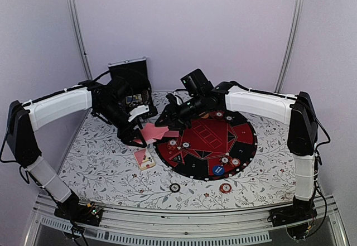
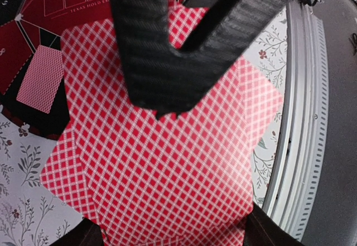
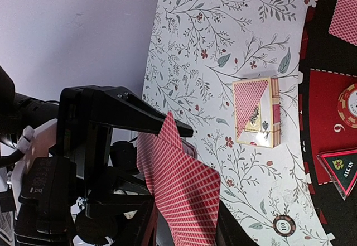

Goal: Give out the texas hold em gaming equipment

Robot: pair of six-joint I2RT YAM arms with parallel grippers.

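My left gripper (image 1: 138, 139) is shut on a fanned stack of red-backed cards (image 1: 157, 132) above the mat's left edge. The cards fill the left wrist view (image 2: 167, 168), with my left fingers (image 2: 83, 236) dark at the bottom corners. My right gripper (image 1: 165, 120) reaches in from the right. Its fingers are part open at the top card (image 2: 167, 104). In the right wrist view the cards (image 3: 187, 193) show between its fingertips. A card box (image 1: 145, 159) lies on the table, also in the right wrist view (image 3: 256, 112). Single cards (image 2: 40, 78) and chips (image 1: 173, 143) lie on the mat.
The round black-and-red mat (image 1: 245, 126) lies at centre right, with a blue disc (image 1: 218, 170) near its front edge. Two chips (image 1: 175, 188) (image 1: 225, 188) lie on the flowered cloth in front. The open black chip case (image 1: 129, 73) stands behind the left arm.
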